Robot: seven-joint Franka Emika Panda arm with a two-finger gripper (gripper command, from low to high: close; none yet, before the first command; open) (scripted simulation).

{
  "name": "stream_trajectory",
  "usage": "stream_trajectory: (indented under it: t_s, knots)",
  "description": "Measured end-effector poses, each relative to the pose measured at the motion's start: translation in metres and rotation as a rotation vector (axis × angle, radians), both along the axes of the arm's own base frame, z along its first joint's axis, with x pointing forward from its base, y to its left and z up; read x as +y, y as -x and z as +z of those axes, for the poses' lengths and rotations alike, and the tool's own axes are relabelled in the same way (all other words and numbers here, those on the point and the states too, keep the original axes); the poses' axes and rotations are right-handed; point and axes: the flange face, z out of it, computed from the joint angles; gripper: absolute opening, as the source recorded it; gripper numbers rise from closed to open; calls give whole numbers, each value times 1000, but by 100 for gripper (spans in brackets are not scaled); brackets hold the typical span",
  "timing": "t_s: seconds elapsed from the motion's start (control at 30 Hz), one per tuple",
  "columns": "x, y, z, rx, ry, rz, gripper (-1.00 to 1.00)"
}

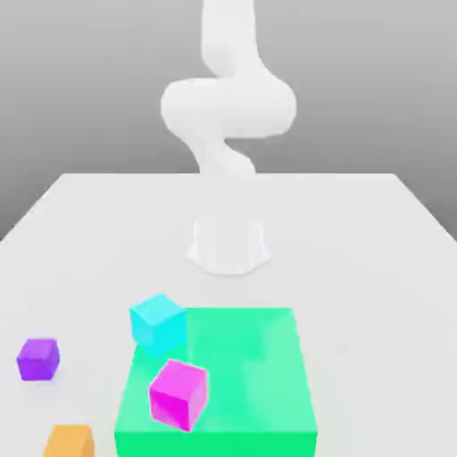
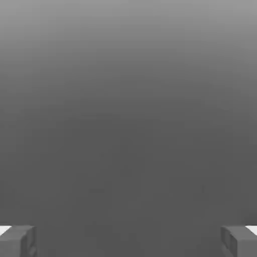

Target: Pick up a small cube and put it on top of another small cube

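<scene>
Beside the green slab (image 1: 259, 393), off its near corner toward the exterior view's left, the orange cube (image 1: 70, 442) sits on the worktop (image 1: 89, 232), cut by the lower edge of that view. Its top face is bare and nothing touches it. The arm (image 1: 228, 116) rises from a round base beyond the slab's far edge and bends upward out of the exterior view, so the cube lies well apart from it. The pincer (image 2: 128, 241) appears in the hand view with its two grey fingertips (image 2: 17, 241) set wide apart at opposite sides, nothing between them, facing a plain grey backdrop. A purple cube (image 1: 38, 359) of about the same size stands on the worktop farther back than the orange one, also off the slab's left side and apart from it. A larger cyan cube (image 1: 158, 323) overlaps the slab's far left corner in the picture. A magenta cube (image 1: 178, 394), tilted, is over the slab's near left part. No object lies between the orange cube and the purple cube.
</scene>
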Motion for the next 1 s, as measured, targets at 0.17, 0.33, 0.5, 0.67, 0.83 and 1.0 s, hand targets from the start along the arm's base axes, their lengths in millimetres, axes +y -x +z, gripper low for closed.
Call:
stream_trajectory:
  t_s: [0.17,0.33,0.5,0.67,0.83,1.0]
  knots:
    - [-25,-61,-67,117,-47,-236,0]
    - [-59,-105,-143,215,-105,-457,0]
    - [-98,-133,-224,303,-179,-668,0]
    - [-143,-143,-308,382,-275,-890,0]
    - [-167,-142,-389,455,-386,-1080,0]
    - [-187,-130,-464,522,-523,-1279,0]
